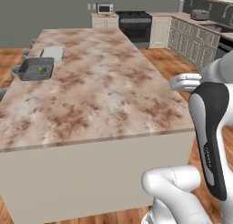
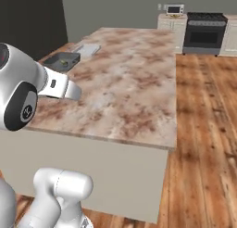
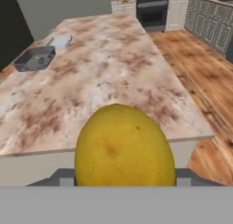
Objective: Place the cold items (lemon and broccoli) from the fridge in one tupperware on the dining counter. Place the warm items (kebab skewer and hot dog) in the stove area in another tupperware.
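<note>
Right now I see the lemon (image 3: pixel 124 145) very close in my hand view. It is big, round and yellow, and it sits between the two fingers of my gripper (image 3: pixel 124 180). The fingers are spread wide around it and they have hold of it. I can see only little grey bits of them on each side of the fruit.

Beyond the lemon is the dining counter (image 3: pixel 109 77). Its top is beige with brown marks, and it runs away from me toward the back of the kitchen. The lemon is up in the air at the near end of this counter.

Far down the counter, on its left edge, sits the dark grey tupperware (image 1: pixel 35 68). There is something small and green inside it (image 1: pixel 41 69). I think it is the broccoli, but it is too small and blurry to be sure. Just behind the dark box lies the light grey tupperware (image 1: pixel 52 53), which is flat and pale. The two look very close, but I cannot tell if they touch.

At the back wall there is a black stove (image 1: pixel 135 25) between white cabinets (image 1: pixel 160 31). A small microwave (image 1: pixel 105 8) stands on the cabinet to its left. The floor (image 2: pixel 203 129) is brown wood.
</note>
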